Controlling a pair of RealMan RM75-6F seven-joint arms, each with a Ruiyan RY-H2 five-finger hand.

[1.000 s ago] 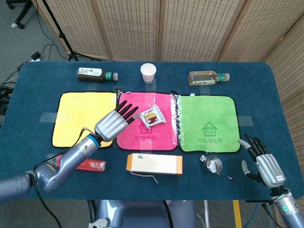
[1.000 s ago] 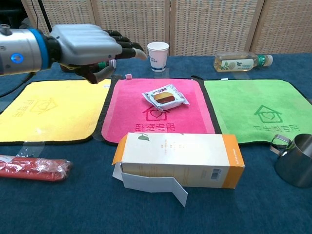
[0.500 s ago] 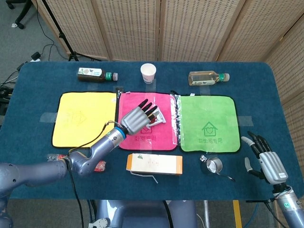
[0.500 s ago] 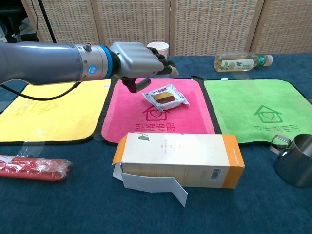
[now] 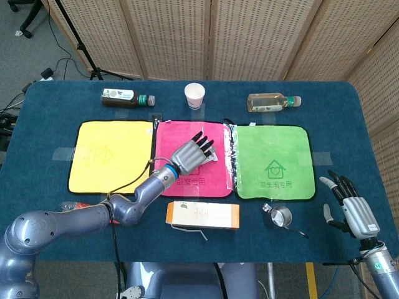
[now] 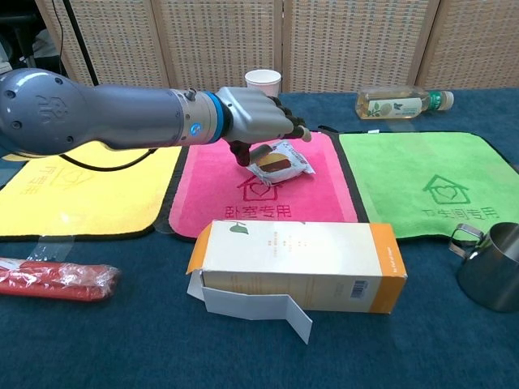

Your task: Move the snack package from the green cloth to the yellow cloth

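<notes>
Closest to the camera there's an orange-and-white carton (image 6: 298, 268) lying on its side, with a red packet (image 6: 55, 279) at the table's near left and a steel cup (image 6: 495, 266) at the right. Compared with a moment ago, the left hand (image 5: 190, 156) has moved further right and now sits right over the snack (image 6: 280, 160), fingers spread on top of it, thumb underneath at its left edge; can't tell if it's actually gripping it yet. The snack is on the pink cloth (image 5: 169, 180), between the yellow cloth (image 5: 100, 156) and green cloth (image 5: 274, 162). The right hand (image 5: 353, 210) hangs over the table near its right edge, fingers apart, holding nothing, a bit lower than before. Table's covered in dark blue fabric (image 5: 56, 106); two bottles (image 5: 128, 97) (image 5: 272, 102) and a paper cup (image 5: 194, 95) along the far side, wicker screens (image 5: 262, 37) behind.
</notes>
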